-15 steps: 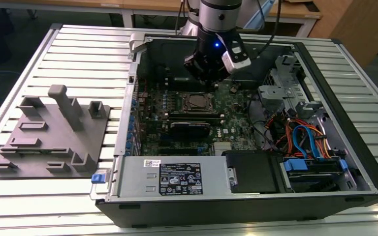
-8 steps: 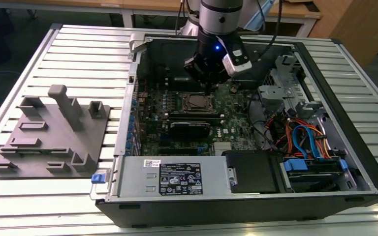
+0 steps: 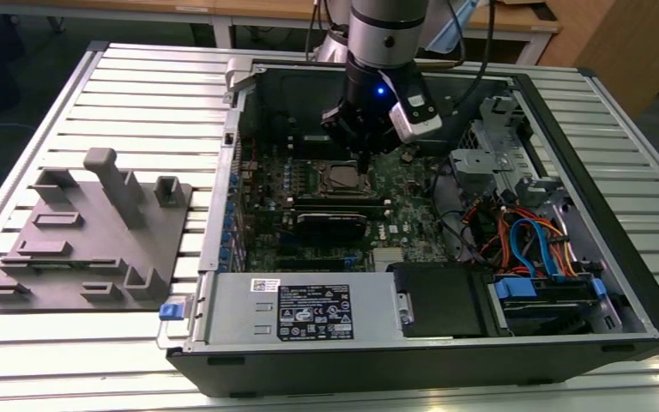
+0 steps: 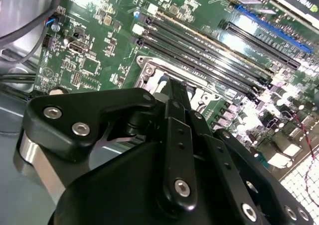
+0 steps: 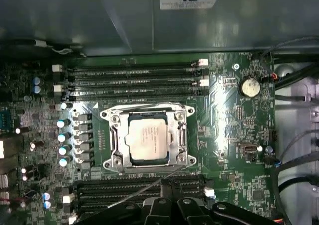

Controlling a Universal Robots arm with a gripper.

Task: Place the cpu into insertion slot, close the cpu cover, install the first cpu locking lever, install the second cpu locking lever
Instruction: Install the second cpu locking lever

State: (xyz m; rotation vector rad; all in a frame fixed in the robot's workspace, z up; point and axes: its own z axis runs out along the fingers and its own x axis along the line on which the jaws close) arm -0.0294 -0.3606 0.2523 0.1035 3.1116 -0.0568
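The cpu [image 5: 147, 141] lies flat in the insertion slot [image 5: 115, 161], its silvery top showing through the window of the cpu cover [image 5: 115, 134], which lies down over it. A thin wire lever [image 5: 139, 190] slants from the socket's corner toward my gripper [image 5: 167, 185]. In the exterior view my gripper [image 3: 360, 154] hangs inside the case, just above the cpu [image 3: 342, 178]. In the second wrist view my gripper [image 4: 173, 85] has its black fingers [image 4: 174, 130] drawn together, with the socket frame [image 4: 149, 70] right behind the tips. The fingertips hide any contact with the lever.
Long black memory slots [image 5: 134, 78] run on both sides of the socket. The case walls [image 3: 604, 172] surround the board, with cables [image 3: 524, 240], a power supply [image 3: 306, 309] and a black card [image 3: 329, 225]. A grey fixture plate [image 3: 89, 240] lies at the exterior view's left.
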